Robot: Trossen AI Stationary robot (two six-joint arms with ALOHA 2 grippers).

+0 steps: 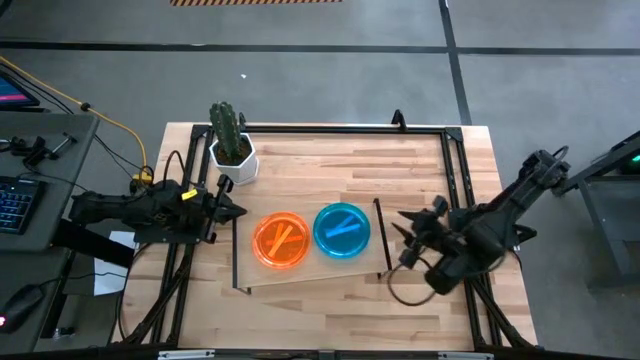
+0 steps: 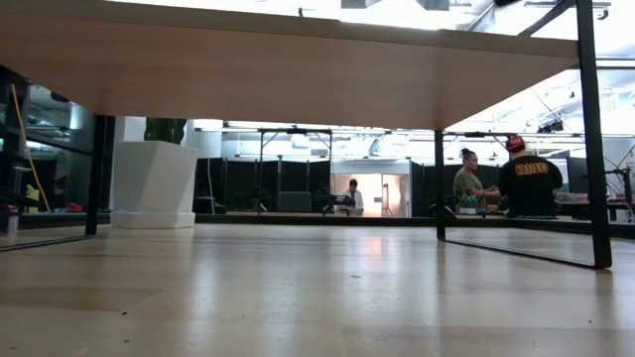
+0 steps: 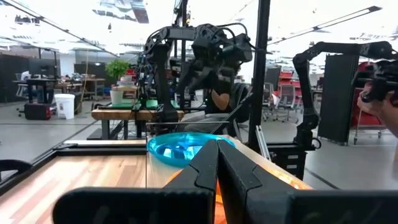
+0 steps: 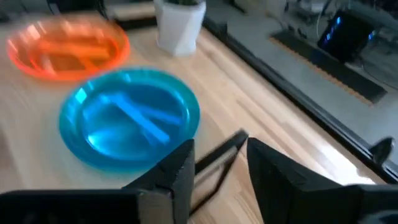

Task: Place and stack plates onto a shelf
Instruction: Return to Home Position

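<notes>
Two plates lie side by side on the light-wood shelf, flat on their bases: an orange plate and a teal-blue plate. My left gripper is shut and hovers at the shelf's left end, just left of the orange plate. Its wrist view looks past the shut fingers to the blue plate. My right gripper is open just right of the shelf's right black rail. Its wrist view shows the blue plate, the orange plate and that rail between the fingers.
A white pot with a cactus stands at the table's far left, close behind my left gripper. The low view looks under the shelf board past its black leg to the pot. People stand in the room beyond.
</notes>
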